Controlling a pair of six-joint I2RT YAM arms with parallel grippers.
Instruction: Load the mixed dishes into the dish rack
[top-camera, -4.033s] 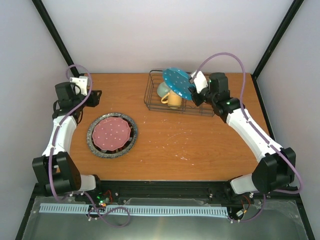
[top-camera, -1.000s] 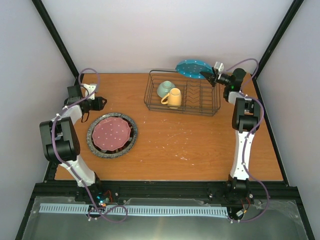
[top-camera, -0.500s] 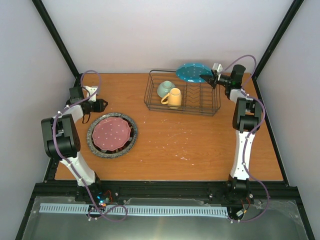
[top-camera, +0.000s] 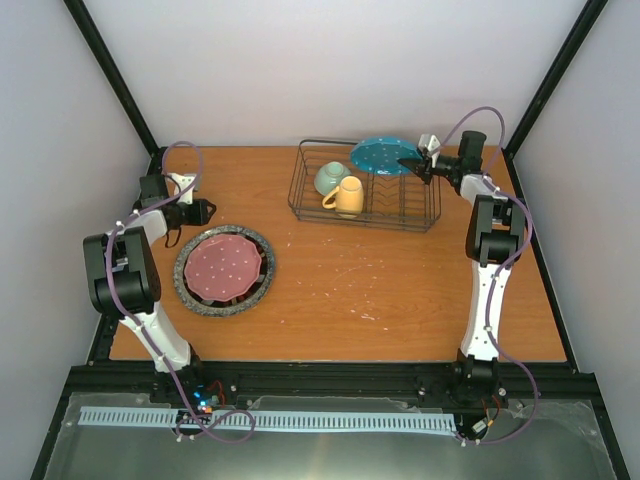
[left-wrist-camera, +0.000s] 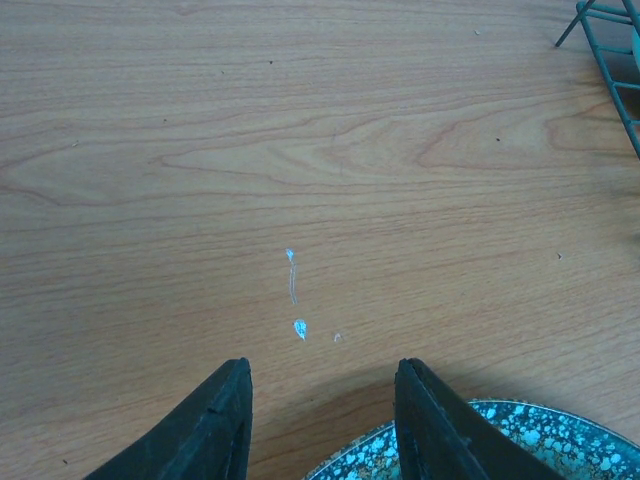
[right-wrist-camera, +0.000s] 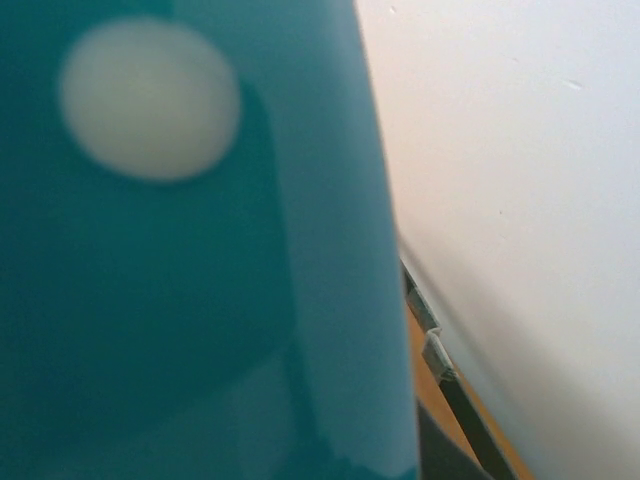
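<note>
My right gripper (top-camera: 418, 166) is shut on the rim of the teal white-dotted plate (top-camera: 382, 155) and holds it over the back right of the black wire dish rack (top-camera: 430, 218). The plate fills most of the right wrist view (right-wrist-camera: 180, 260) and hides the fingers. The yellow mug (top-camera: 347, 196) and pale green bowl (top-camera: 329, 178) sit in the rack's left part. The pink white-dotted plate (top-camera: 225, 265) lies on the grey speckled plate (top-camera: 190, 290) at the left. My left gripper (top-camera: 204, 210) is open and empty above the table, just behind the speckled plate's rim (left-wrist-camera: 470, 450).
The black frame posts (top-camera: 112, 80) stand at both back corners, close to each arm. A rack corner (left-wrist-camera: 610, 50) shows at the top right of the left wrist view. White scuff marks (left-wrist-camera: 293, 290) dot the wooden table (top-camera: 380, 280).
My right gripper has swung the teal plate from upright over the rack's middle out to the back right, then lowered it toward the rack. My left arm has come down near the left edge.
</note>
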